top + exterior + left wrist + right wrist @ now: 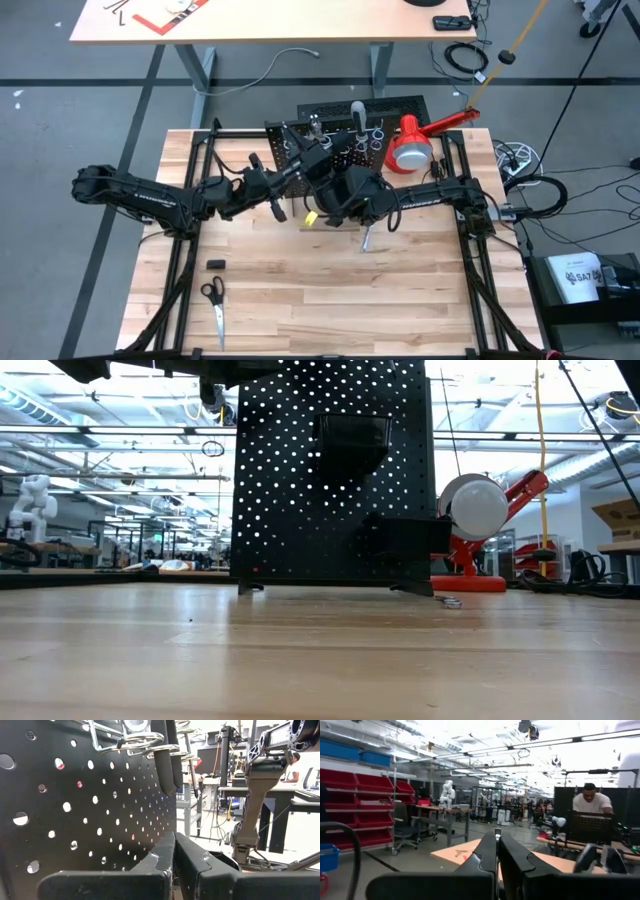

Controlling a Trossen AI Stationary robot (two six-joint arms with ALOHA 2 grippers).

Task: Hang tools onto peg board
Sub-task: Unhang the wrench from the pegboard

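Your peg board (pixel 330 470) stands upright at the table's (pixel 330 300) far edge, with dark-handled tools (pixel 167 762) hanging in its silver rings (pixel 142 740). Your left gripper (pixel 174 857) sits right at the board's face below those rings, fingers pressed together, nothing pinched. Your right gripper (pixel 497 852) is near the board too, fingers closed on a small, thin silver thing. 1 silver tool (pixel 368 238) lies on the table in front of the board; scissors (pixel 214 305) lie well away, near the front-left corner. The red lamp (pixel 415 145) stands just right of the board.
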